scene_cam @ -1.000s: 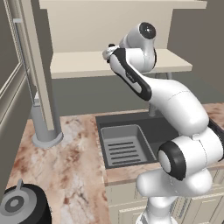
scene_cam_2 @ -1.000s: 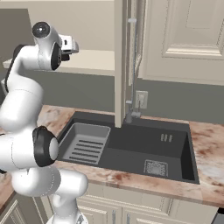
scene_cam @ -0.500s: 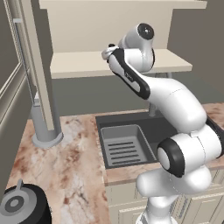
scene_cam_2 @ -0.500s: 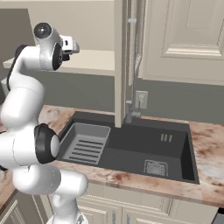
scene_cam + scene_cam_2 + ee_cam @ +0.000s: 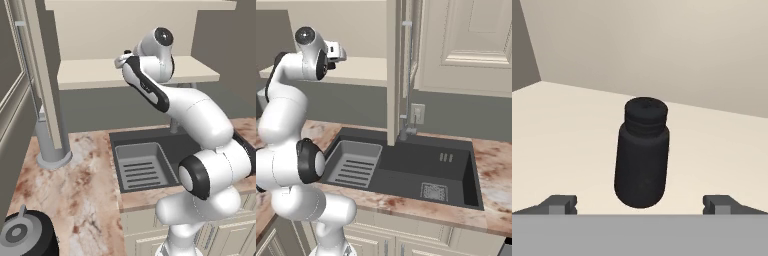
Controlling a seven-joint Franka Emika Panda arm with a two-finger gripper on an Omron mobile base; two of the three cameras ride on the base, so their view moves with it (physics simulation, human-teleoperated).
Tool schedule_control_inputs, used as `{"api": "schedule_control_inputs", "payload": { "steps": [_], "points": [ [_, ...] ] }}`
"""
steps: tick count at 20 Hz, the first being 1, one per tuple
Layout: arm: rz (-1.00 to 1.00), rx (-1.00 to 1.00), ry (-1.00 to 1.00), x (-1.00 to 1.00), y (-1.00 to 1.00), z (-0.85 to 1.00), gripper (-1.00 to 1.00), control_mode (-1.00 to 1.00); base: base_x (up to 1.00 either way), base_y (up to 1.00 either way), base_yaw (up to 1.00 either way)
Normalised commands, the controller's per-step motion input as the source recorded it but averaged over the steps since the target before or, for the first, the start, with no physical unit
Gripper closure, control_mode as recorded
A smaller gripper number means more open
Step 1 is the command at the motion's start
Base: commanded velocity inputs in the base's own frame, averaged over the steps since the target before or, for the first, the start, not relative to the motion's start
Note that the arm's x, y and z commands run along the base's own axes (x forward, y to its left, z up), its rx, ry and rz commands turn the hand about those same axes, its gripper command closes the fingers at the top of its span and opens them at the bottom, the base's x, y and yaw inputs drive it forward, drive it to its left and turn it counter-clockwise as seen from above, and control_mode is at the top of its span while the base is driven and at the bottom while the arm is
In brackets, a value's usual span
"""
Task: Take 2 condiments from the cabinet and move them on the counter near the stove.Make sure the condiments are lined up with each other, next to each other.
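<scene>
A small black shaker bottle with a ribbed cap (image 5: 642,152) stands upright on the cream-beige cabinet shelf board (image 5: 567,140), directly ahead of the two-finger gripper (image 5: 641,204), whose dark fingertips (image 5: 559,204) are spread wide to either side, grasping nothing, above the dark grey ribbed sink (image 5: 145,167).

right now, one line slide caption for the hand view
Open gripper lined up on the upright black shaker bottle standing on the cabinet shelf.

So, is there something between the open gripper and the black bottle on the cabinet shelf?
Nothing visible. In the hand view the black bottle stands upright on the bare shelf, centred ahead of the open gripper, not yet between its fingertips.
</scene>
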Motion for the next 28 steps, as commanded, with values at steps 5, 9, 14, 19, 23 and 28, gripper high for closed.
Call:
{"api": "schedule_control_inputs", "payload": {
  "steps": [5,9,14,19,23,28],
  "points": [
    [0.00,0.00,0.00,0.18,0.04,-0.01,-1.00,-1.00,0.00,0.00,0.00],
    [0.00,0.00,0.00,0.22,0.04,-0.02,-1.00,-1.00,0.00,0.00,0.00],
    [0.00,0.00,0.00,0.19,0.04,-0.03,-1.00,-1.00,0.00,0.00,0.00],
    [0.00,0.00,0.00,0.16,0.05,-0.03,-1.00,-1.00,0.00,0.00,0.00],
    [0.00,0.00,0.01,0.07,0.13,-0.03,-1.00,-1.00,0.00,0.00,0.00],
    [0.00,0.00,0.02,0.07,0.07,-0.02,-1.00,-1.00,0.00,0.00,0.00]
  ]
}}
